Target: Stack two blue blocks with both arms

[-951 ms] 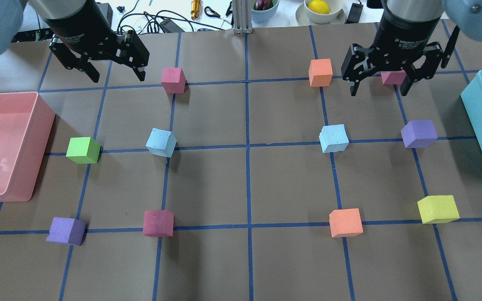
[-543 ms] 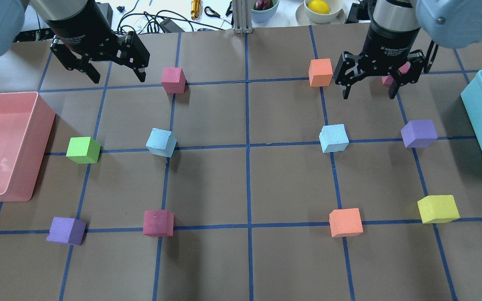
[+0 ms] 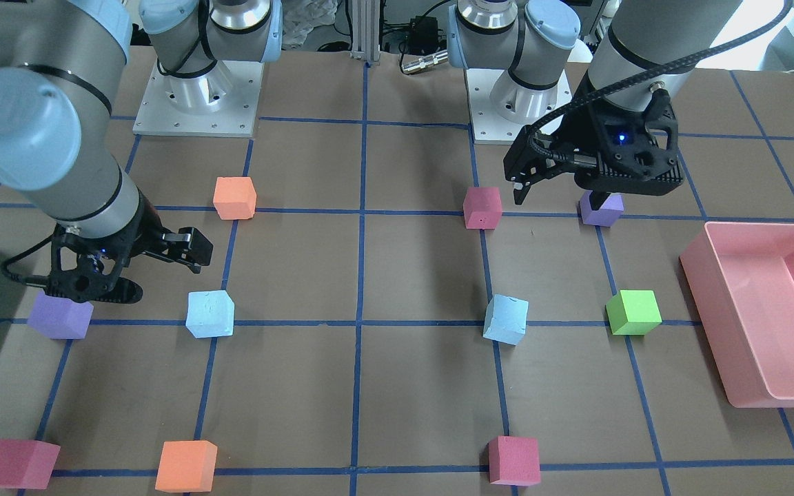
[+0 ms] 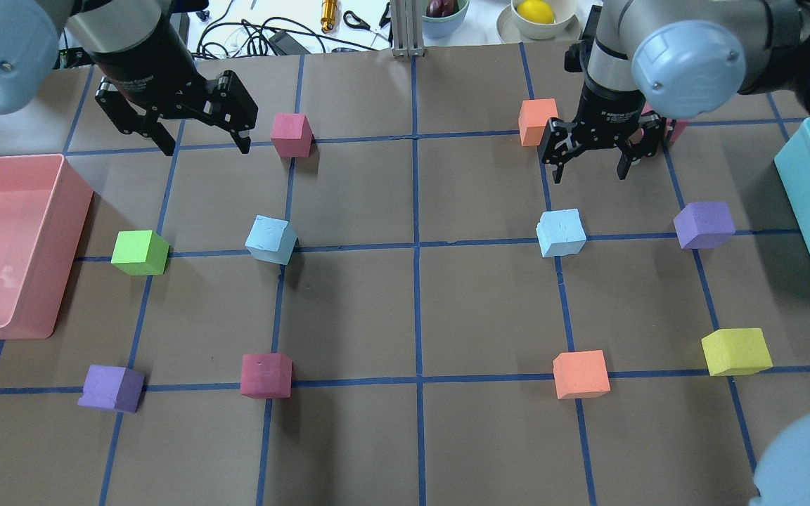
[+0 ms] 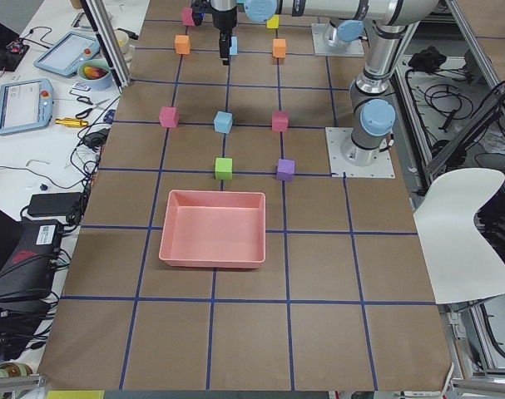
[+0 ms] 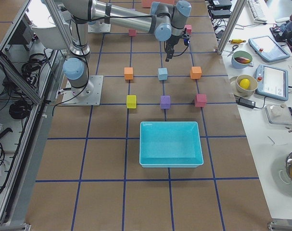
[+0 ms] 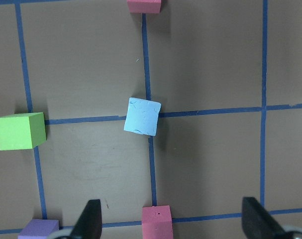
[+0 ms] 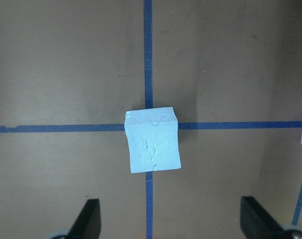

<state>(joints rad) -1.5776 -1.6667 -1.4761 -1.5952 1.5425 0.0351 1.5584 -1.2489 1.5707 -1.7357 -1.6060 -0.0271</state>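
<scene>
Blue blocks (image 4: 271, 239) are light; the wide-open left gripper (image 4: 204, 144) and right gripper (image 4: 588, 172) could bump them away by dropping crooked.

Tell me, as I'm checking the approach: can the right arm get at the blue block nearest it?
Probably yes: the right gripper is open and the blue block stands alone, nothing between them.

You have bare table (image 4: 349, 309) all around the left blue block (image 4: 271, 239) and the right blue block (image 4: 560, 232), and the green cube (image 4: 139, 252) and the purple cube (image 4: 704, 225) stand well apart.
</scene>
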